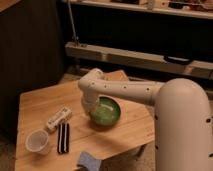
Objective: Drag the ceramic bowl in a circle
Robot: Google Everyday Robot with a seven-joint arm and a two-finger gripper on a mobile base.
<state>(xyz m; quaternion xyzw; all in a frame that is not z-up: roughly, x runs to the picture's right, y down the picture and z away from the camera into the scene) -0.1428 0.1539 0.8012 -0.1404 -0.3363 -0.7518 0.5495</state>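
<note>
The ceramic bowl [107,112], green, glossy and shallow, sits on the wooden table [42,102] right of its middle. My white arm reaches in from the right, bends above the table and comes down onto the bowl's left rim. The gripper [93,109] is at that rim, shut on it, and the wrist hides most of the fingers. The bowl stays flat on the tabletop.
A translucent plastic cup [37,141] stands near the table's front left corner. A white packet [58,118] and a black striped bar [63,137] lie left of the bowl. A blue sponge [89,161] rests at the front edge. Dark shelving [130,55] runs behind the table.
</note>
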